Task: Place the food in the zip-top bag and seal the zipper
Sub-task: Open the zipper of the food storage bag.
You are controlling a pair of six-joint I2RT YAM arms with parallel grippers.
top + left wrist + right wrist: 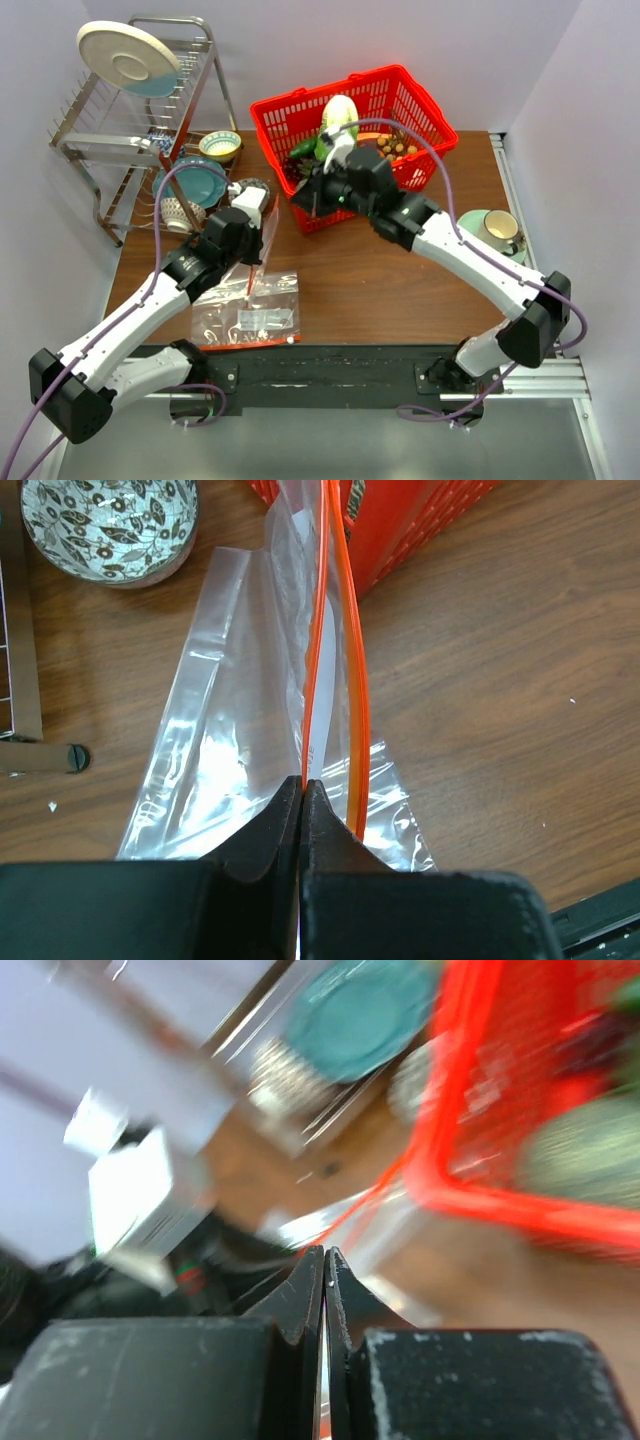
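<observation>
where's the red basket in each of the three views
top external: red basket at top centre.
left wrist: only a corner at the top edge, right of the held zip-top bag.
right wrist: blurred, along the right side.
shared landmark: that bag's red-orange zipper.

Red basket (272,135), clear bag (230,740), orange zipper (352,680)

Clear zip-top bag (230,735) upright, red-orange zipper (345,630) parted; pale cabbage (340,110) in red basket (268,130).

red basket (300,93) | dish rack (100,150), 1 white plate (128,58) on top | patterned bowl (110,525) | cup (500,228) on saucer (472,225)
</observation>
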